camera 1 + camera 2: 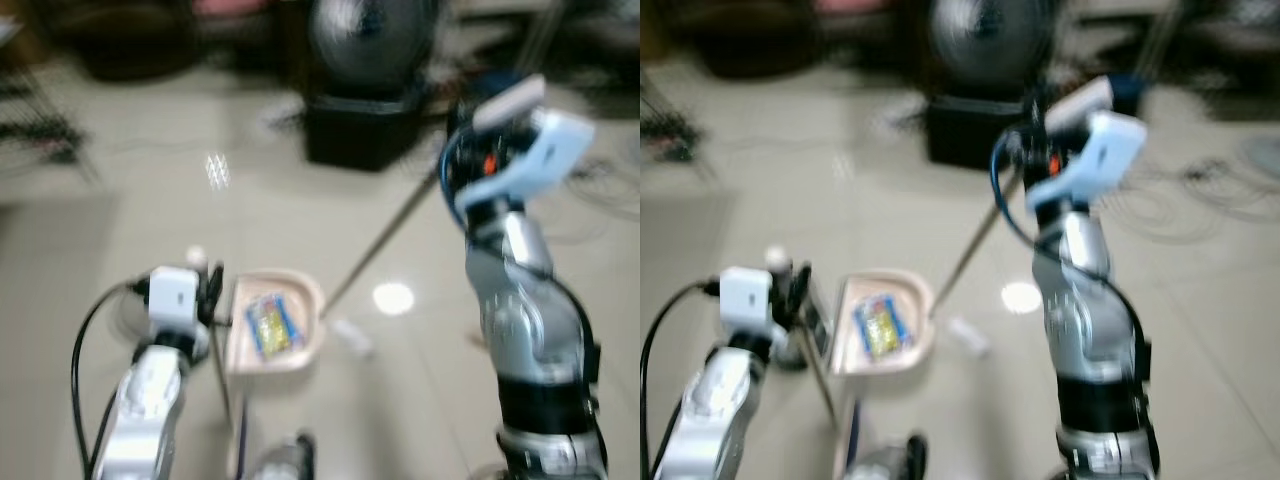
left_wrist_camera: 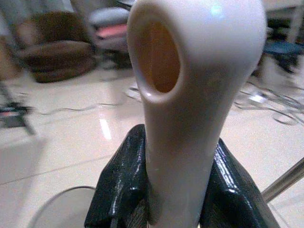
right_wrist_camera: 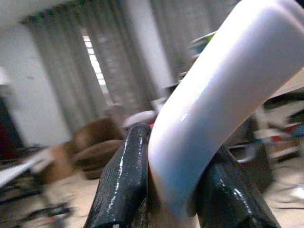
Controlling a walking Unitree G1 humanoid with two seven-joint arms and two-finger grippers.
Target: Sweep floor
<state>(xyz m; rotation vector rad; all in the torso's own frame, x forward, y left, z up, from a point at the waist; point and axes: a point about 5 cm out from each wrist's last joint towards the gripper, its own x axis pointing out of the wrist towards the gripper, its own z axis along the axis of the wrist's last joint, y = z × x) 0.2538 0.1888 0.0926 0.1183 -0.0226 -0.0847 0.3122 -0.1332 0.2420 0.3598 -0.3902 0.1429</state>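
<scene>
A beige dustpan [image 1: 275, 330] is held up off the tiled floor with a yellow-and-blue wrapper [image 1: 270, 322] inside it. The broom's thin upright pole [image 1: 222, 370] rises to a cream handle [image 2: 190, 95], and my left gripper [image 2: 175, 190] is shut on that handle. My right gripper [image 3: 175, 190] is raised high on the right, shut on the dustpan's white handle [image 3: 213, 104]. The dustpan's metal pole [image 1: 385, 240] slants down toward its right rim. A small white scrap [image 1: 350, 335] lies on the floor just right of the dustpan. The eye views are blurred.
A black fan [image 1: 370, 40] on a dark box [image 1: 360, 130] stands straight ahead. Loose cables [image 1: 1200, 190] sprawl on the floor at the right. A dark wire rack [image 1: 40, 110] is at the left, and a brown armchair [image 2: 57, 52] sits farther back.
</scene>
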